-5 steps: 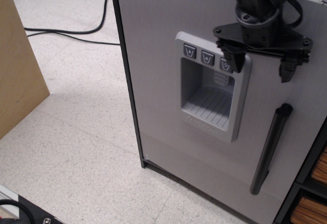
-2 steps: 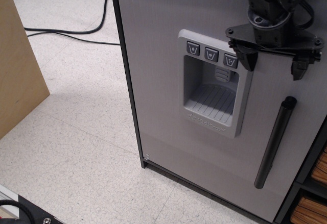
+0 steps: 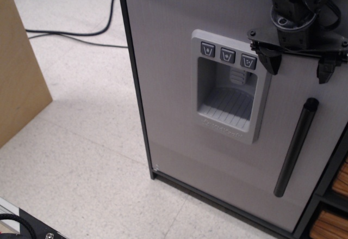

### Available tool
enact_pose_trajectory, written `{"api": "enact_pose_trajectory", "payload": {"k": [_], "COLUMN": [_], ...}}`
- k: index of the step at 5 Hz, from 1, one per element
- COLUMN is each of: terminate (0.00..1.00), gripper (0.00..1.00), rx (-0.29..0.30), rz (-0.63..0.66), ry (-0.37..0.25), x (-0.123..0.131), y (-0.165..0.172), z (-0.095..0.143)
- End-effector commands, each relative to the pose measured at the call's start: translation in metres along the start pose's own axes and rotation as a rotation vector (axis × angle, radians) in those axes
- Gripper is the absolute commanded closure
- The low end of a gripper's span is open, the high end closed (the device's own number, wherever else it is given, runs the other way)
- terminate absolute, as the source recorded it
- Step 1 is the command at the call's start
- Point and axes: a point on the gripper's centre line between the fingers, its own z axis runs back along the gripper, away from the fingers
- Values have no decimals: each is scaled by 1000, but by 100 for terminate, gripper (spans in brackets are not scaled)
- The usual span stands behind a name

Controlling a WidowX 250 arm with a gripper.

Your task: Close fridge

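Observation:
The fridge's light grey door [image 3: 174,59] fills the middle and right of the view. Its dispenser recess [image 3: 230,86] carries three buttons, and its black bar handle [image 3: 297,146] runs down at the right. At the far right a narrow strip of the black-framed, wood-grain cabinet beside the fridge shows past the door's edge. My gripper [image 3: 299,65] is black, at the upper right, in front of the door just above the handle's top. Its fingers [image 3: 270,60] are spread wide with nothing between them. The inner door bins are hidden.
A tan wooden panel [image 3: 19,70] stands at the left edge. Black cables [image 3: 81,35] lie on the speckled floor behind it. A black base with a cable [image 3: 24,227] sits at the bottom left corner.
The door has swung to the right, narrowing the gap at its handle side. My gripper has moved right with it, staying open.

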Motion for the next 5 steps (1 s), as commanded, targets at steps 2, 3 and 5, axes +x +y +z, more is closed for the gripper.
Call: {"api": "enact_pose_trajectory", "payload": {"k": [2, 3, 5], "terminate": [0, 0, 100], "gripper": [0, 0, 0], "rx": [54, 105, 105], "rz": [26, -4, -4], "ry": [60, 163, 163], "x": [-12, -34, -34], "y": [17, 32, 32], "z": [50, 67, 67]}}
